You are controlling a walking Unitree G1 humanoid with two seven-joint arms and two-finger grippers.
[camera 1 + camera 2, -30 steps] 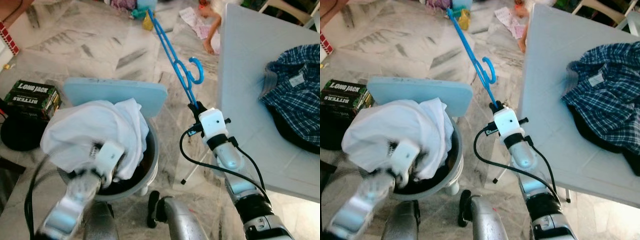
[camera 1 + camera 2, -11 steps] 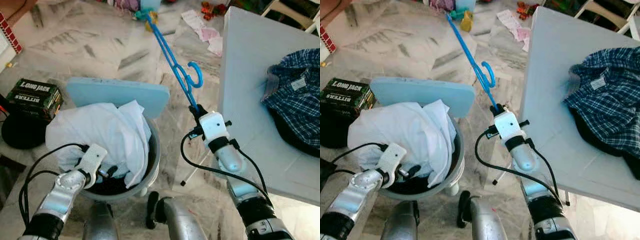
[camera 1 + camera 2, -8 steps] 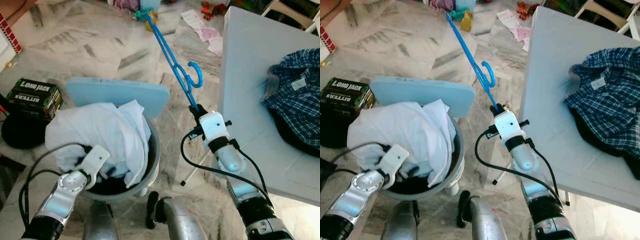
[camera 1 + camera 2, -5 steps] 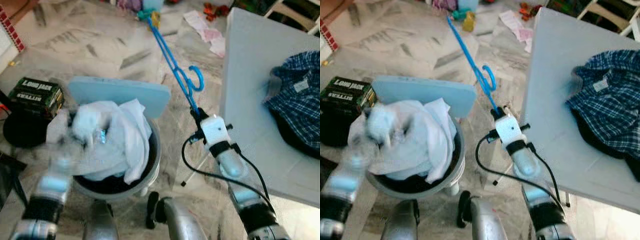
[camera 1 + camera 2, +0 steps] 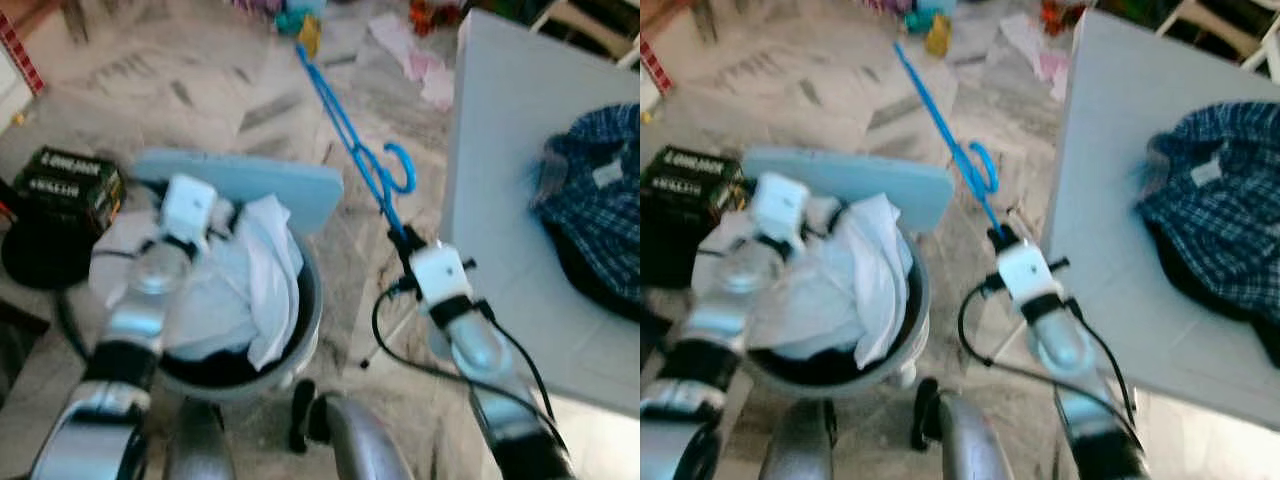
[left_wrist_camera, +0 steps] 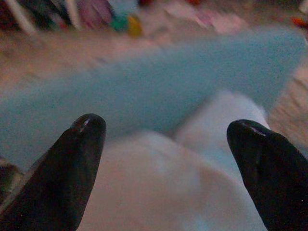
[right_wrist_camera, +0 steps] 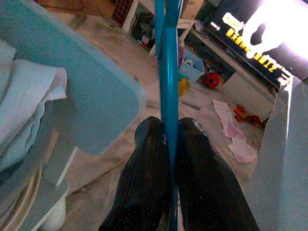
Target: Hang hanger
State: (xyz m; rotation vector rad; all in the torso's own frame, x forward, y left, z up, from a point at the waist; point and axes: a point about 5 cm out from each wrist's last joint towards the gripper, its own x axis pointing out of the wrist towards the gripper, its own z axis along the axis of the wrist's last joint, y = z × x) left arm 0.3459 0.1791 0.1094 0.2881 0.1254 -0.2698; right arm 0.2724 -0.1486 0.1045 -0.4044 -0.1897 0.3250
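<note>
A blue plastic hanger [image 5: 350, 135] slants up and away over the floor, its hook [image 5: 402, 168] curling toward the table. My right gripper [image 5: 406, 238] is shut on the hanger's near end; in the right wrist view the two black fingers [image 7: 144, 159] pinch the blue bar [image 7: 167, 72]. Over the white cloth [image 5: 245, 270] heaped in a grey basket [image 5: 308, 318] hovers my left gripper [image 5: 222, 214]. In the left wrist view its fingers [image 6: 79, 149] stand wide apart and hold nothing, with the cloth [image 6: 159, 183] below and a light blue lid [image 6: 144, 86] ahead.
A light blue lid [image 5: 285, 180] leans behind the basket. A grey table [image 5: 500, 130] with a blue plaid shirt [image 5: 600, 195] is on the right. A black box [image 5: 65, 178] lies at left on the marble floor, and toys and papers [image 5: 425, 70] lie farther off.
My left arm has swung up from the basket's near side and now reaches over the white cloth toward the lid. The right gripper still holds the hanger, nearly unmoved.
</note>
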